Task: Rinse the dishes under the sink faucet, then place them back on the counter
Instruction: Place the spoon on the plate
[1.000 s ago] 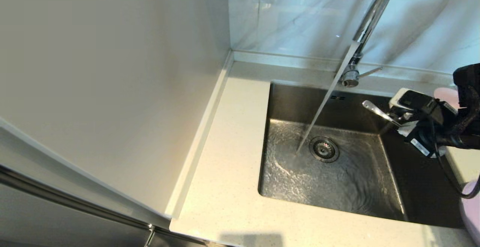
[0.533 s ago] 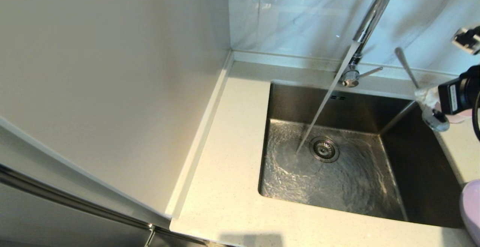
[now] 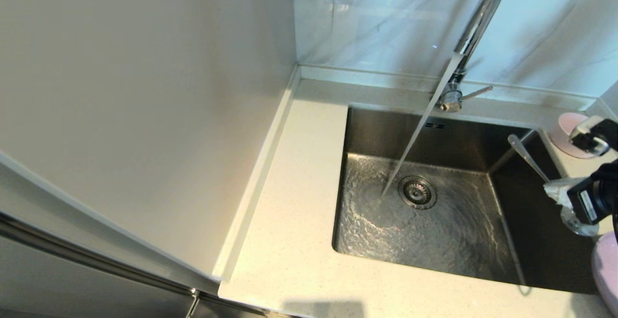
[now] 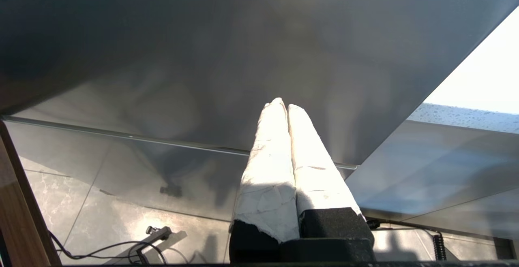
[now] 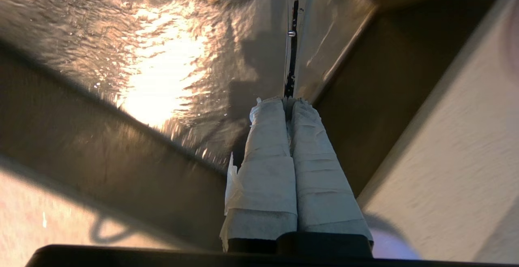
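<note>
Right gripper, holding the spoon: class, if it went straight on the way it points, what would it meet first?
Probably the wet floor of the sink: the right gripper points there, spoon leading. Depth is unclear.

Cream speckled counter [image 3: 294, 241]; brushed grey sink [image 3: 434, 221]; chrome faucet [image 3: 475, 28]; pale-pink bowl [image 3: 569, 132] at three o'clock; perhaps lilac plate [image 3: 607, 274].

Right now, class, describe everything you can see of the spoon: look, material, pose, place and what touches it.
The spoon is slim, shiny silver metal. In the head view its handle slants up and away over the sink's right edge, its bowl end showing below the wrist camera beside the counter. The right tool, fingers wrapped in white, is shut on it. In the right wrist view it juts straight out from the fingertips above the wet basin. Nothing else touches it.
</note>
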Robot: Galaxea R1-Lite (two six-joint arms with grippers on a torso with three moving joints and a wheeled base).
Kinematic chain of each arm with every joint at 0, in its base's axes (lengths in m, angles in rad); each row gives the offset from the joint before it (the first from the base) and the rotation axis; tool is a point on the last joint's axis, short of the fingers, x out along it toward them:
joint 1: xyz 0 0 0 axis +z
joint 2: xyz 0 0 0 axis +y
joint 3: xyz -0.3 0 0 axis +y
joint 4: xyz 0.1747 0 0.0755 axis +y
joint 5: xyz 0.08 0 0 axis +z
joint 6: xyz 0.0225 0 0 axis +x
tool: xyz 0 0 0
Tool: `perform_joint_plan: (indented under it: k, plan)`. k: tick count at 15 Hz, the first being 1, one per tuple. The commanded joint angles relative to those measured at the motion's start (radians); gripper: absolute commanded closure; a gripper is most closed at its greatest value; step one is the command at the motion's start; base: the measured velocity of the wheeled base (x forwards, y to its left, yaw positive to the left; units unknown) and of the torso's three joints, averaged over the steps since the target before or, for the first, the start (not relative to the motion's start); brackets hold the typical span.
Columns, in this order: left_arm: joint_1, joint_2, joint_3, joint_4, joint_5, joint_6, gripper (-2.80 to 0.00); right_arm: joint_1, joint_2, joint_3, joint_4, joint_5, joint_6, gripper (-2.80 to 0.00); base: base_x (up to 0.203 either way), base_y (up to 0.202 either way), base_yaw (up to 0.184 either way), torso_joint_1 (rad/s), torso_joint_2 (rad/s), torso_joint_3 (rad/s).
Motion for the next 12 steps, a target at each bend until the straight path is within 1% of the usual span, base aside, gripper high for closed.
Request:
perform_joint_plan:
  k: [1,2,4,5,6,7,8,9,10,11,12]
  plan:
    - [0.0,0.0,0.0,0.0,0.001,0.0,0.0,-0.008,-0.012,0.09,-0.043,0.002,0.002,0.0,0.0,0.0,0.0,0.0,0.0,0.0]
    - [0.0,0.0,0.0,0.0,0.0,0.0,0.0,-0.007,-0.007,0.048,-0.05,0.001,0.013,0.0,0.0,0.0,0.0,0.0,0.0,0.0]
    - [0.0,0.0,0.0,0.0,0.0,0.0,0.0,-0.004,0.002,-0.148,-0.06,-0.003,0.033,0.0,0.0,0.0,0.0,0.0,0.0,0.0]
    - [0.0,0.0,0.0,0.0,0.0,0.0,0.0,-0.003,-0.001,-0.221,-0.063,-0.005,0.028,0.0,0.0,0.0,0.0,0.0,0.0,0.0]
    - [0.0,0.0,0.0,0.0,0.001,0.0,0.0,-0.006,-0.006,-0.258,-0.065,-0.006,0.004,0.0,0.0,0.0,0.0,0.0,0.0,0.0]
    - [0.0,0.0,0.0,0.0,0.001,0.0,0.0,-0.016,-0.013,-0.253,-0.069,-0.005,-0.035,0.0,0.0,0.0,0.0,0.0,0.0,0.0]
    - [0.0,0.0,0.0,0.0,0.0,0.0,0.0,-0.026,-0.021,-0.21,-0.077,-0.005,-0.071,0.0,0.0,0.0,0.0,0.0,0.0,0.0]
    - [0.0,0.0,0.0,0.0,0.001,0.0,0.0,-0.038,-0.031,-0.128,-0.088,-0.005,-0.101,0.0,0.0,0.0,0.0,0.0,0.0,0.0]
    - [0.0,0.0,0.0,0.0,0.001,0.0,0.0,-0.044,-0.034,-0.068,-0.093,-0.005,-0.11,0.0,0.0,0.0,0.0,0.0,0.0,0.0]
    - [0.0,0.0,0.0,0.0,0.001,0.0,0.0,-0.049,-0.034,-0.048,-0.096,-0.005,-0.108,0.0,0.0,0.0,0.0,0.0,0.0,0.0]
    - [0.0,0.0,0.0,0.0,0.001,0.0,0.0,-0.053,-0.034,-0.07,-0.093,-0.007,-0.095,0.0,0.0,0.0,0.0,0.0,0.0,0.0]
